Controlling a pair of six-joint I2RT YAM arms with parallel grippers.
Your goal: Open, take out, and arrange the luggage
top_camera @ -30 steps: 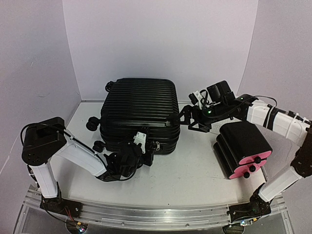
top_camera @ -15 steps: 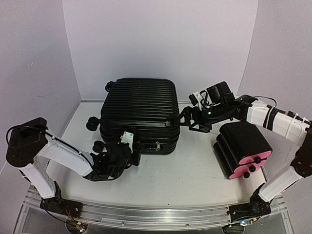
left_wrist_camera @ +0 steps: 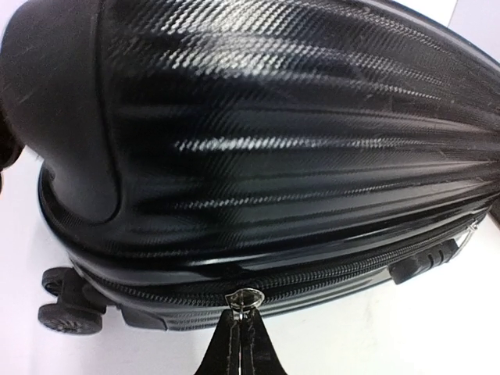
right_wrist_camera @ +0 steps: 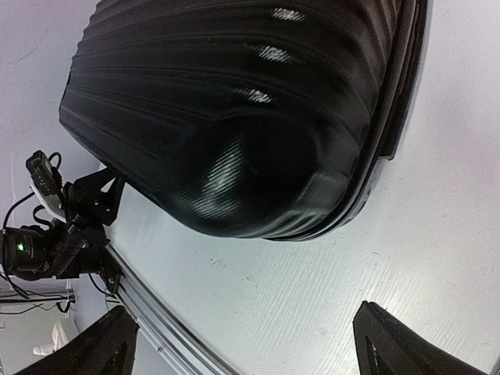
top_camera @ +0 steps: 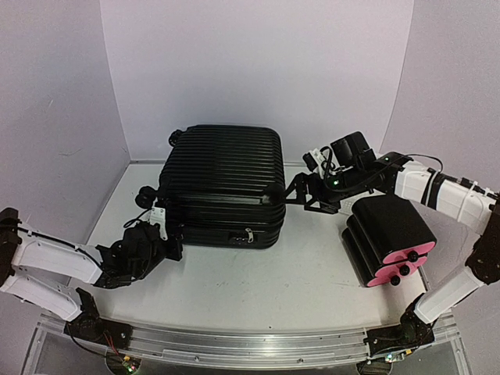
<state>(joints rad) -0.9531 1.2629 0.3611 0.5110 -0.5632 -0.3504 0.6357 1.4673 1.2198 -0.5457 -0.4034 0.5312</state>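
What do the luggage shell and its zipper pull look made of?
The luggage: probably hard moulded plastic, glossy black with a carbon-weave texture and ribbed grooves catching highlights. The zipper pull: likely metal, a small silvery, shiny ring.

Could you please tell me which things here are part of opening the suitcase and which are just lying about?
Part of the job:
suitcase
zipper pull, pinched by the shut left gripper
right gripper, open, by the suitcase

Just lying about:
black box with pink drawer fronts, on the table
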